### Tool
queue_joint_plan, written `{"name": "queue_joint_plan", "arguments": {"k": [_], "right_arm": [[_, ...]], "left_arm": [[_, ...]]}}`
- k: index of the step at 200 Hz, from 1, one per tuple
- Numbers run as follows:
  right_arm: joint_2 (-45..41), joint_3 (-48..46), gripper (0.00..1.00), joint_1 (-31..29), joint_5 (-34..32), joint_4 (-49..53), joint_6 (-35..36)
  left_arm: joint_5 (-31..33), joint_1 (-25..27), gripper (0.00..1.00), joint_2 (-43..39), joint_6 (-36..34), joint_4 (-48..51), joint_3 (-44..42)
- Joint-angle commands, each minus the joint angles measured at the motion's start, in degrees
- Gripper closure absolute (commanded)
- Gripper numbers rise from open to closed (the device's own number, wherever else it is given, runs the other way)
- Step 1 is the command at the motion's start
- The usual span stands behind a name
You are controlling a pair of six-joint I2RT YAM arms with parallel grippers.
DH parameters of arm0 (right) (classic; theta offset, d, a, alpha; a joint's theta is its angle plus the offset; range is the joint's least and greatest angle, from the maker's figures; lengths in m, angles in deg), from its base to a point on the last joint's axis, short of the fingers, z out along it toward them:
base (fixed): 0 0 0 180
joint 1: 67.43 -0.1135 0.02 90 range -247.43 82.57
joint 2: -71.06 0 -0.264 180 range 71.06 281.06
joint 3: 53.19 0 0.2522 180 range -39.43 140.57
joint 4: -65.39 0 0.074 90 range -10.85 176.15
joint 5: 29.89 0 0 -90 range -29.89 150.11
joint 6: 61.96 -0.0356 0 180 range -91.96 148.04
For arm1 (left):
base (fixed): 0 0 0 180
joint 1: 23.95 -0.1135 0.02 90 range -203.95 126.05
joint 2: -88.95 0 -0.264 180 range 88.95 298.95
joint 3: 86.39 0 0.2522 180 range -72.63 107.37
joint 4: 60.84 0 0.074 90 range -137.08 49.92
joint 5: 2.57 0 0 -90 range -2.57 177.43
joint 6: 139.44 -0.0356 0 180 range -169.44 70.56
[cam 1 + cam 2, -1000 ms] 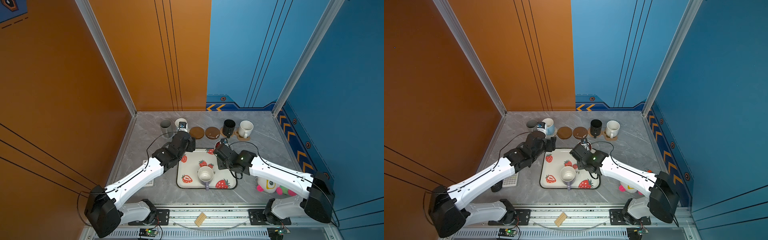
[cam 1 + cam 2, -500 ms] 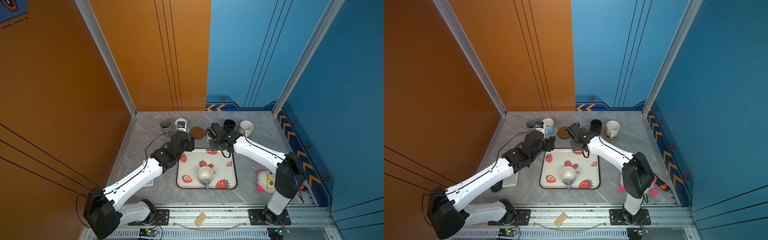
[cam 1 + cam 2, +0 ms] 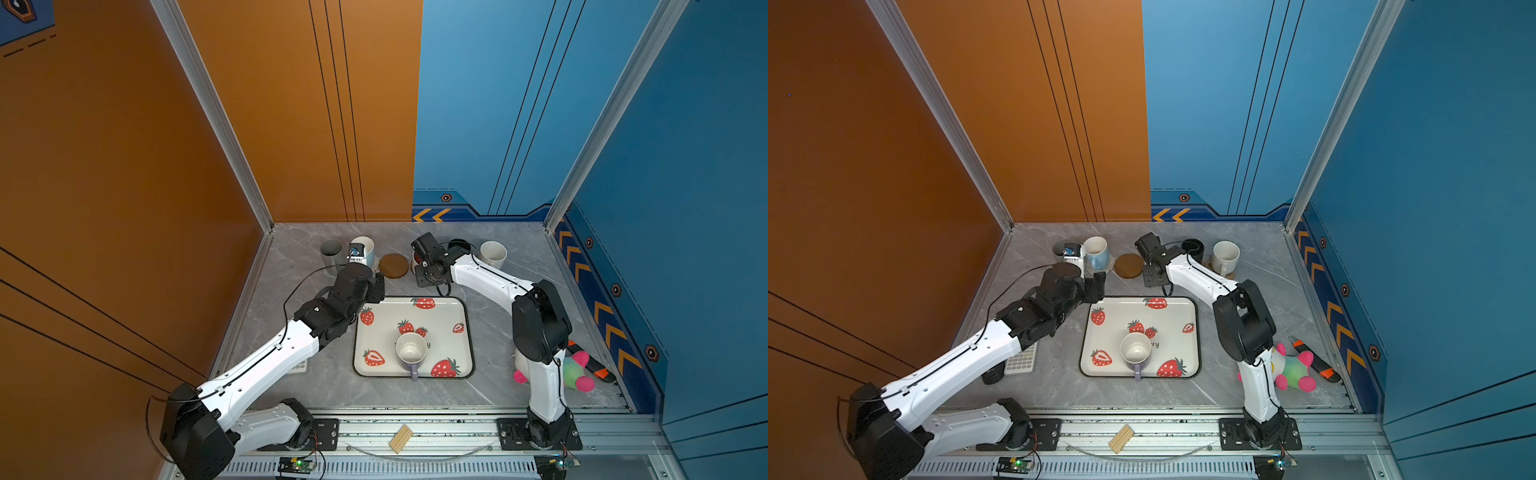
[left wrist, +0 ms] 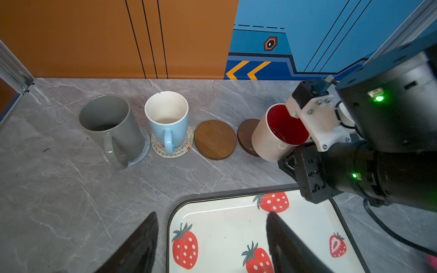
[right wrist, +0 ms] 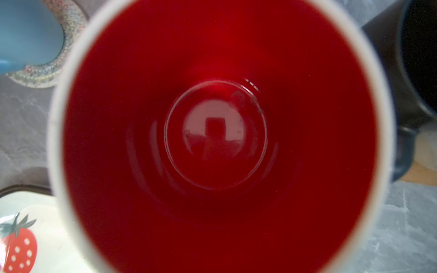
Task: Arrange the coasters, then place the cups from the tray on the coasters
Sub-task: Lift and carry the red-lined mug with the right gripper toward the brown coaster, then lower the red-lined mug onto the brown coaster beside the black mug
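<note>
The red-lined mug point(image 4: 279, 134) is held tilted over a dark disc point(image 4: 246, 137), clamped in the right pincer point(image 4: 303, 144). Grey mug point(image 4: 111, 123), blue mug point(image 4: 168, 118), black mug point(image 3: 1192, 247) and speckled mug point(image 3: 1225, 257) are seated on coasters point(image 4: 173, 151). A bare disc point(image 4: 215, 139) and the lilac mug point(image 3: 1136, 351) on the tray point(image 3: 1183, 307) are left. The left pincer point(image 4: 211, 219) stands apart, empty.

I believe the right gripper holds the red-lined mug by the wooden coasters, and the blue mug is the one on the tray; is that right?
Not quite: on the tray stands the lilac mug, as both top views show. The blue mug stands on the cream coaster in the left wrist view. The right gripper does hold the red-lined mug by the wooden coasters.
</note>
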Motion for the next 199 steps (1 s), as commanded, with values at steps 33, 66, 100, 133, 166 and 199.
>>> {"name": "queue_joint_plan", "arguments": {"k": [33,66,100,133,166,199], "right_arm": [[1.2,4.8,1.00,2.4,2.3,-2.8,-0.5],[4.1,6.2,1.00,3.6,3.4,-2.6,-0.6],[6.6,8.9,1.00,4.1,3.9,-2.2,-0.7],[8.4,10.8,1.00,4.2,3.8,-1.6,-1.0],[9.2,11.3,1.00,4.3,3.3,-1.6,-1.0],[9.6,11.2,1.00,4.3,1.3,-1.2,-0.7]], "left_arm": [[0.2,-0.8,0.27,0.2,0.1,1.2,-0.1],[-0.2,-0.8,0.27,0.5,-0.1,1.2,0.3],[0.2,-0.9,0.27,0.3,-0.3,1.1,0.3],[0.1,-0.9,0.27,0.4,-0.5,1.1,0.3],[-0.1,-1.0,0.27,0.6,-0.6,1.2,0.5],[-0.3,-1.0,0.27,0.7,-0.5,1.1,0.3]]}}
